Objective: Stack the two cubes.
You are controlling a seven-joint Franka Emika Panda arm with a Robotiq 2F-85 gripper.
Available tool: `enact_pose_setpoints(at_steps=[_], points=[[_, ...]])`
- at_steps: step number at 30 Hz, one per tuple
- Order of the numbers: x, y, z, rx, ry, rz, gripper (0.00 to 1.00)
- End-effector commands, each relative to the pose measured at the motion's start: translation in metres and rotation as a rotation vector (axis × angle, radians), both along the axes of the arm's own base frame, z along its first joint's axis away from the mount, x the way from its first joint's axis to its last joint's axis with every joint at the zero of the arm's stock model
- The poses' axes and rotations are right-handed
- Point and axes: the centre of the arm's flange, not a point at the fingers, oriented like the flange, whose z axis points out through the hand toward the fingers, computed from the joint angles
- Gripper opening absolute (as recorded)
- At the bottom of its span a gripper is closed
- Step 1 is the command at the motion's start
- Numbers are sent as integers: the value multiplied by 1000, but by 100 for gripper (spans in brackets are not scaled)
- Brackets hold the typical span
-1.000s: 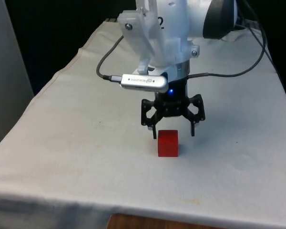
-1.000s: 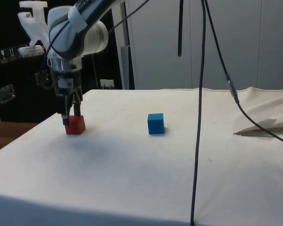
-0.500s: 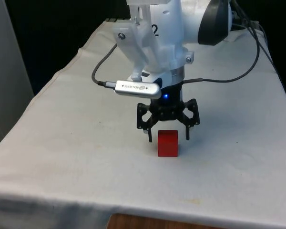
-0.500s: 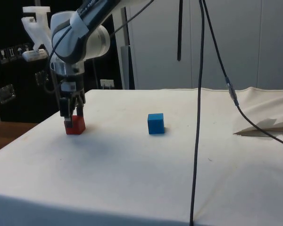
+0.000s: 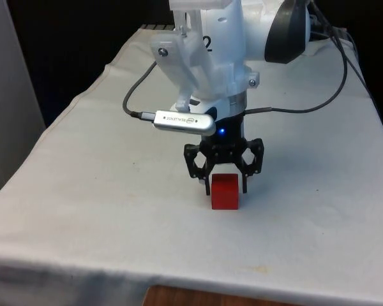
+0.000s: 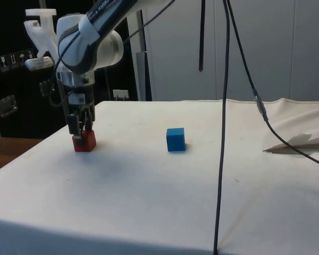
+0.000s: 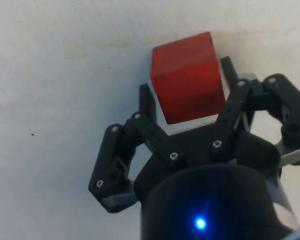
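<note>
A red cube (image 5: 225, 192) (image 6: 84, 142) rests on the white cloth near the table's front edge. My black gripper (image 5: 226, 185) (image 6: 81, 133) stands straight down over it, one finger beside each side of the cube. In the wrist view the red cube (image 7: 187, 75) sits between the gripper's fingers, with gaps still beside it. A blue cube (image 6: 175, 139) stands alone on the cloth, well apart from the red one, towards the middle of the table in the side view.
A black cable (image 6: 223, 133) hangs down in front of the side view. A raised fold of cloth (image 6: 297, 141) lies at that view's right. Another cable (image 5: 306, 99) trails over the table behind the arm.
The gripper has come down around the red cube and its fingers are closing from wide open towards the cube's sides. The cube has stayed in place.
</note>
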Motion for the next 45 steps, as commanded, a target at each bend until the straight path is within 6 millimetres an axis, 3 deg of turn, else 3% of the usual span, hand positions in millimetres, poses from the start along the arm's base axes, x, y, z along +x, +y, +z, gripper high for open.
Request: enact_pose_setpoints(at_steps=[1, 4, 5, 24, 45], points=[[1, 0, -2, 1, 2, -1, 35], [1, 0, -1, 0, 1, -3, 4], [0, 0, 0, -1, -1, 1, 1], [0, 0, 4, 0, -1, 1, 2], [-24, 0, 48, 10, 8, -1, 2]])
